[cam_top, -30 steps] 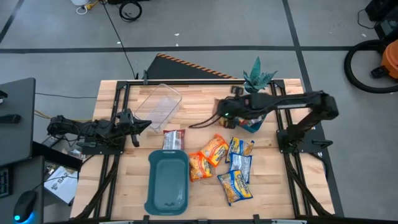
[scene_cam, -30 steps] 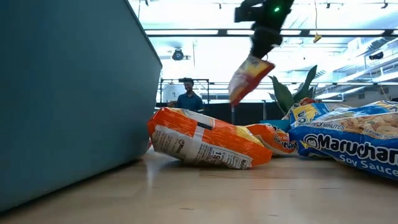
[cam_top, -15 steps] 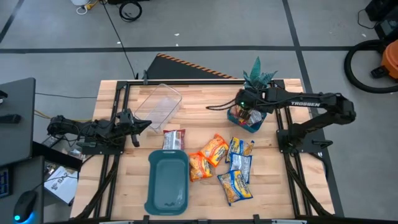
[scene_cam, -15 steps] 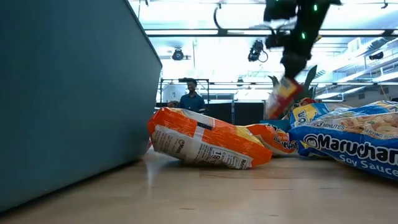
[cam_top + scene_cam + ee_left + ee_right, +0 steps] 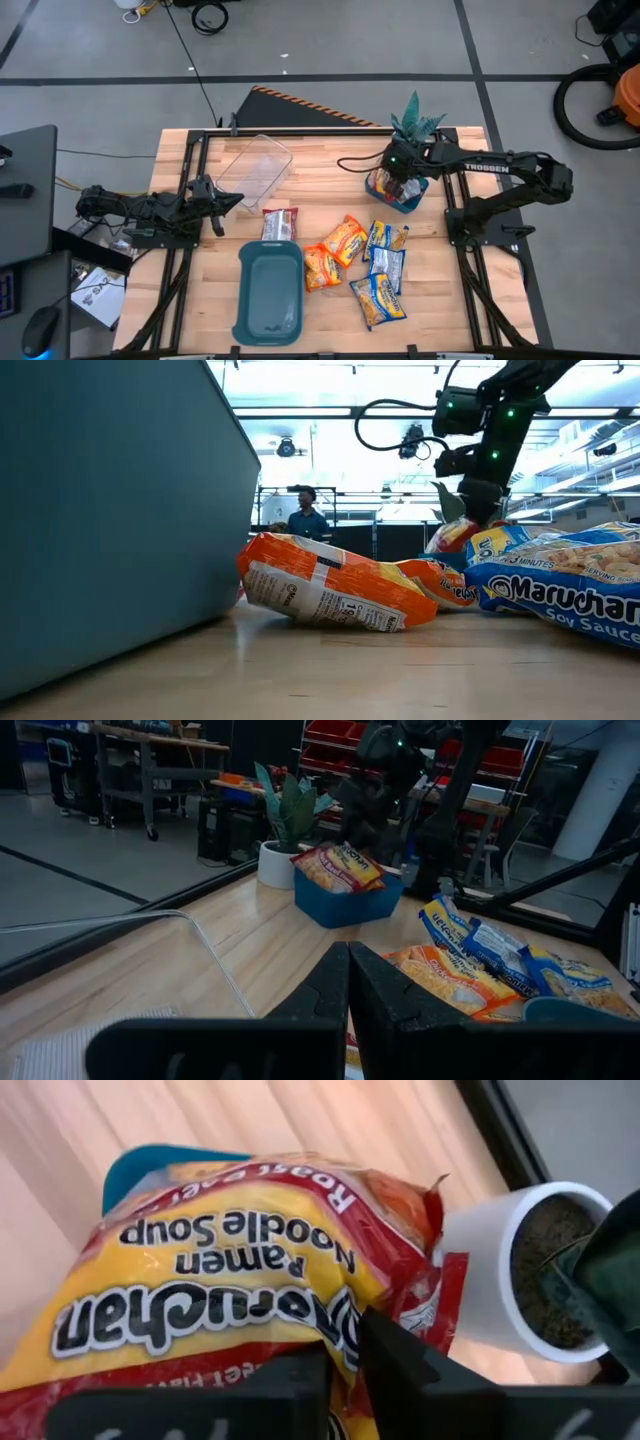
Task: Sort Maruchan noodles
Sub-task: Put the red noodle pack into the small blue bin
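High view: a red packet (image 5: 396,187) of Maruchan noodles sits in the small blue tray (image 5: 404,201) at about 1 o'clock on the wooden table (image 5: 320,165). The right gripper (image 5: 399,182) is right on top of it. The right wrist view shows its fingers (image 5: 395,1350) close together on the packet's edge, but I cannot tell if they grip it or are letting go.

The packet looks light, shiny and crinkly. It would be slippery, and the dry noodles inside could crack, so I would pinch a flat sealed edge, not the middle.

More packets lie near the table's middle: one red packet on the table (image 5: 279,223), two orange packets (image 5: 335,251) and three blue and yellow packets (image 5: 383,271). A big teal tray (image 5: 268,293), smooth with round corners, lies at 7 o'clock. A clear tub (image 5: 254,165) is at 11 o'clock. A green plant (image 5: 415,122) in a white pot stands beside the blue tray.

The left gripper (image 5: 212,196) waits at 9 o'clock, fingers pressed together, holding nothing.
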You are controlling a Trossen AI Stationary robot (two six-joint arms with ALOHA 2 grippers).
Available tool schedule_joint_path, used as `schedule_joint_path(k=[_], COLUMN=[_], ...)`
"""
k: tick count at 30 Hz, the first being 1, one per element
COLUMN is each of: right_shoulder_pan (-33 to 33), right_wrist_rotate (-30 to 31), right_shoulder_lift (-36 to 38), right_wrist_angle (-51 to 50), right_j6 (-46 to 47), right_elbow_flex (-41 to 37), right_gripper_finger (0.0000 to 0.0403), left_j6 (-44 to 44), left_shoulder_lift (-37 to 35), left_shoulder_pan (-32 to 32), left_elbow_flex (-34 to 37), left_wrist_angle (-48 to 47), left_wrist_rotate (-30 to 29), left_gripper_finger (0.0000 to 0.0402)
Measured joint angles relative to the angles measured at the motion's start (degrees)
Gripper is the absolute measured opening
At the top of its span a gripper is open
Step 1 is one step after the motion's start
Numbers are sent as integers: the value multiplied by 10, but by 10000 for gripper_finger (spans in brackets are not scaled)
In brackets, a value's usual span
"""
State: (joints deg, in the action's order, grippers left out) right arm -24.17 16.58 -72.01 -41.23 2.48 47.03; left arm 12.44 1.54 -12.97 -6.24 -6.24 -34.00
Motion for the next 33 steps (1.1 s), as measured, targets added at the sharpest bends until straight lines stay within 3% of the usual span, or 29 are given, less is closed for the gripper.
schedule_joint_path(k=[4,10,15,20,24,33], right_shoulder_pan=[1,1,10,40,80,162], right_wrist_rotate=[-4,-6,-2,68,53,-140], right_shoulder_lift=[-1,-1,-1,-1,-1,-27], right_wrist_angle=[-52,-156,-183,-167,-66,324], right_j6=[-1,4,8,40,15,-94], right_elbow_flex=[20,111,158,189,192,97], right_gripper_finger=[87,120,141,150,150,150], left_j6=[-1,7,25,28,40,66], left_shoulder_lift=[0,0,0,0,0,0], left_shoulder_pan=[0,0,0,0,0,0], left_elbow_flex=[0,0,0,0,0,0], left_wrist_angle=[0,0,-2,-5,-6,-29], left_wrist_rotate=[0,15,25,24,35,58], left_gripper_finger=[11,11,11,11,11,11])
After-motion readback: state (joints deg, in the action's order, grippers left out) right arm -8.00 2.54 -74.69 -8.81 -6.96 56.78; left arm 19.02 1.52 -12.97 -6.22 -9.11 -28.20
